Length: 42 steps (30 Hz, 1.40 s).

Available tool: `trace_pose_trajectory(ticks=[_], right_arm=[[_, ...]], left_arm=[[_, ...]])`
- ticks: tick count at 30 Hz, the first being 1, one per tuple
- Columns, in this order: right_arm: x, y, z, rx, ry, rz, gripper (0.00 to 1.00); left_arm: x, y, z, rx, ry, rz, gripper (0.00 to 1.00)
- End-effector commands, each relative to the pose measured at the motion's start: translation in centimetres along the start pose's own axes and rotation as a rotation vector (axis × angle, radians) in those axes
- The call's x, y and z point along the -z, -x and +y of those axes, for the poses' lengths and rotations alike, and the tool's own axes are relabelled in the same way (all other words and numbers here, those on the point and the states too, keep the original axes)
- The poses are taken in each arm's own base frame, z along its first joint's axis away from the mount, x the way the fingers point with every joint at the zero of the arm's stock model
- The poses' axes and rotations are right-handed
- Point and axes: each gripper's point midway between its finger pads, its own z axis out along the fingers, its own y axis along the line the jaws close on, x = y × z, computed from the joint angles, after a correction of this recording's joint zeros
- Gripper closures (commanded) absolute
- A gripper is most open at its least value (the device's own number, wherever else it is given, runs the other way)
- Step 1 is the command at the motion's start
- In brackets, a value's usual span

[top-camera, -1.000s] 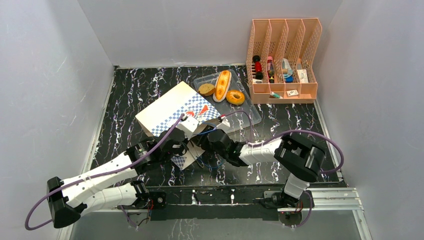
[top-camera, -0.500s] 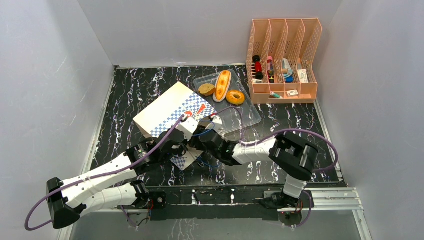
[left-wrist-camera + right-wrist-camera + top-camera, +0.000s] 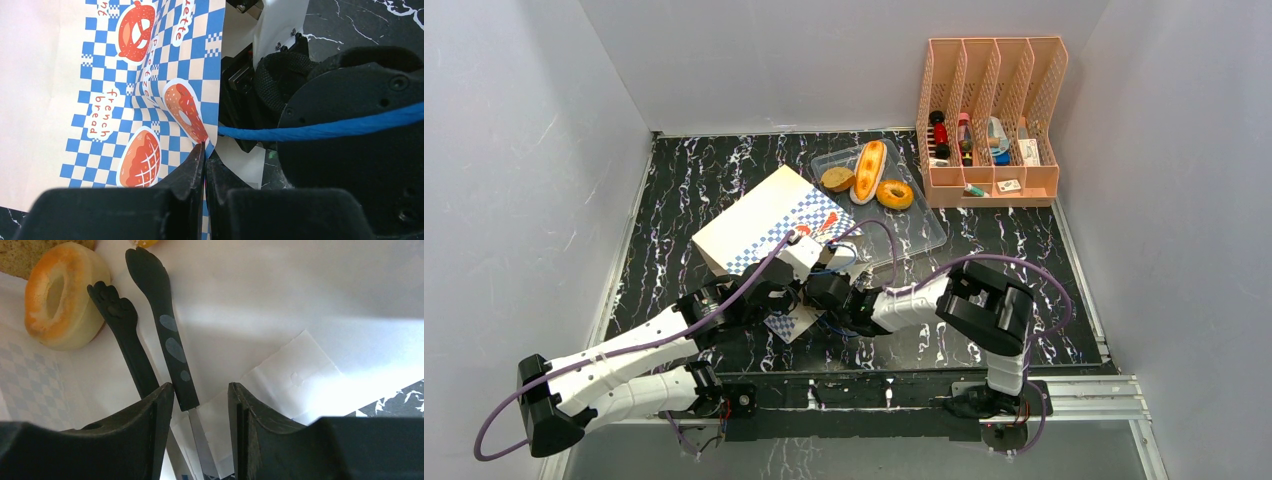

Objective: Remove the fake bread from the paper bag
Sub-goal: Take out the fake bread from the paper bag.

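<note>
The donut is lying inside the bag, ahead of the right gripper, so at least 1 piece is waiting to come out. A brown piece beside it is being cut off by the frame edge; it is probably more bread, but too little is showing to say. The same goes for a yellow bit at the top edge.

2 black handles are lying in the bag between the donut and the right gripper, and 1 is running back between its fingers. Those fingers are standing apart. Paper is showing between the handle and 1 finger, so nothing looks clamped.

The left gripper is pressing its fingers together on the checkered rim of the bag, most likely holding the mouth up so the other arm can reach in. The right arm's own blue cable is crossing it just past the rim.

From above, both grippers are meeting at the bag's near corner. The mouth and everything inside it are hidden there by the arms and the paper.

Just beyond the bag's far-right corner, the tray is carrying a roll, a long bun and a tray donut. It appears to be serving as the drop-off spot. The rack is standing farther off that way.
</note>
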Motion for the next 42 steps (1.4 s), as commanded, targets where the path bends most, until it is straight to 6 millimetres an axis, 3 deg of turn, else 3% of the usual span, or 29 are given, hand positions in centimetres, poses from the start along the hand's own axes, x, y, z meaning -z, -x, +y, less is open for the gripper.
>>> trace_pose_trajectory(ticks=[1,6,24,42], right_arm=[[0.7,1.7,1.1,0.012,0.002,-0.084,0.57],[1.7,2.0,1.1,0.06,-0.009,-0.125,0.49],[3.8,1.5,3.1,0.187,0.056,-0.208,0.45],[1.7,-0.1,3.7,0.302,0.064,-0.207,0.42]], left_arm=[[0.3,0.5,-0.6,-0.001,-0.039,-0.014,1.0],[0.1,0.4,-0.7,-0.006,-0.042,-0.009,1.0],[0.2,0.5,-0.9,-0.01,-0.05,-0.007,1.0],[0.0,0.7,-1.2,-0.016,-0.063,-0.004,1.0]])
